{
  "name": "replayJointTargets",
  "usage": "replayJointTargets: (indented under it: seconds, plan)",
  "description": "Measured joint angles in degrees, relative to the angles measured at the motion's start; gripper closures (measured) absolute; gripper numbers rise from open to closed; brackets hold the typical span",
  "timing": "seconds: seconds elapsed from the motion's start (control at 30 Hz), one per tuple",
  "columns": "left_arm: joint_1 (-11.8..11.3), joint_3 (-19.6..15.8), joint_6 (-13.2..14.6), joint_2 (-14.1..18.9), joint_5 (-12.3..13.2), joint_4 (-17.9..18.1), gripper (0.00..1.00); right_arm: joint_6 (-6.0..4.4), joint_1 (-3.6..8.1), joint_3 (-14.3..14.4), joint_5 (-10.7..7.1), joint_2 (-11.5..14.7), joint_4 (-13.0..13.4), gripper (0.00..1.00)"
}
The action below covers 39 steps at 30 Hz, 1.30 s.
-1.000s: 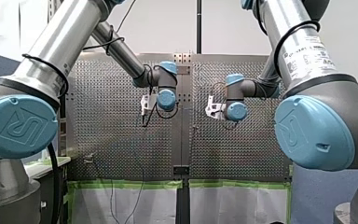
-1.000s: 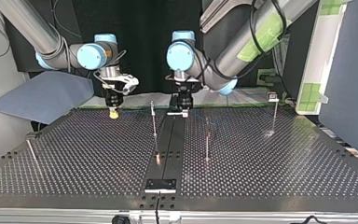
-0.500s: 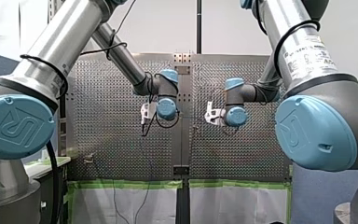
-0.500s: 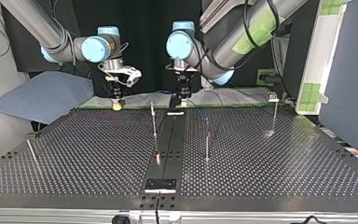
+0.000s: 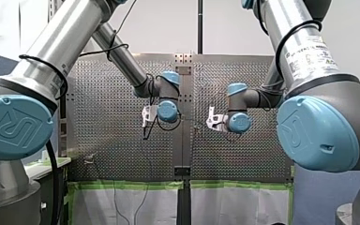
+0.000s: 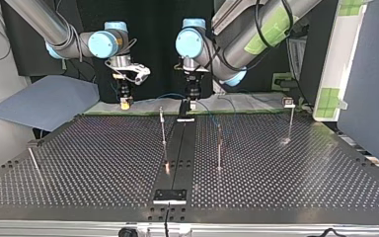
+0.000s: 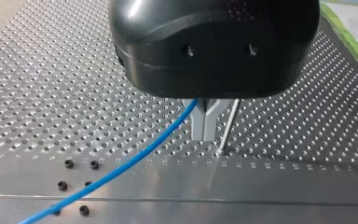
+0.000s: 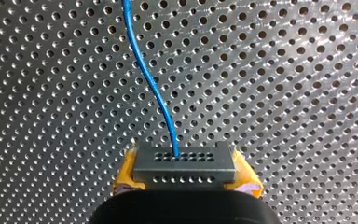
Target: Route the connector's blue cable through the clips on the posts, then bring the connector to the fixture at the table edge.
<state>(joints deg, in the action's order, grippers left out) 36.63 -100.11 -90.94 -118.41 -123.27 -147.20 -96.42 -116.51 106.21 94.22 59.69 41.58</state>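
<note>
Connector (image 8: 184, 164) sits clamped between our right gripper's (image 8: 186, 173) yellow pads, held over the table's far edge in the top view. Its blue cable (image 8: 154, 88) runs to our left gripper (image 7: 205, 125), whose metal fingers pinch it. Both grippers have stayed at about the same height in the last second, holding the cable behind the posts (image 6: 163, 129). We judge that threading the clips comes next.

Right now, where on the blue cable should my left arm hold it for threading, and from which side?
On the free span away from the connector, from above, fingers crossing it: the blue cable is thin and hangs clear of the table, so only a crosswise pinch traps it.
</note>
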Motion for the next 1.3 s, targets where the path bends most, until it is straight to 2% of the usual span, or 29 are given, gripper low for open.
replayJointTargets:
  seconds: [0.33, 0.63, 0.97, 1.3]
  plan:
    - [0.79, -0.05, -1.62, -3.58, 0.76, 2.4, 1.0, 0.28, 0.62, 0.11, -0.31, -0.57, 2.18, 1.0]
    - [0.97, 0.12, -2.58, -5.74, 1.0, 3.9, 1.0, 0.41, 2.09, 0.11, -0.92, -3.8, 3.89, 1.0]
    - [0.41, 0.27, -3.76, -5.8, 2.78, 5.31, 1.0, 0.29, 3.95, 0.11, -2.85, -4.98, 6.11, 1.0]
    - [0.11, 1.77, -3.99, -6.24, 2.97, 5.36, 1.0, 0.08, 5.56, 0.11, -5.6, -5.13, 7.89, 1.0]
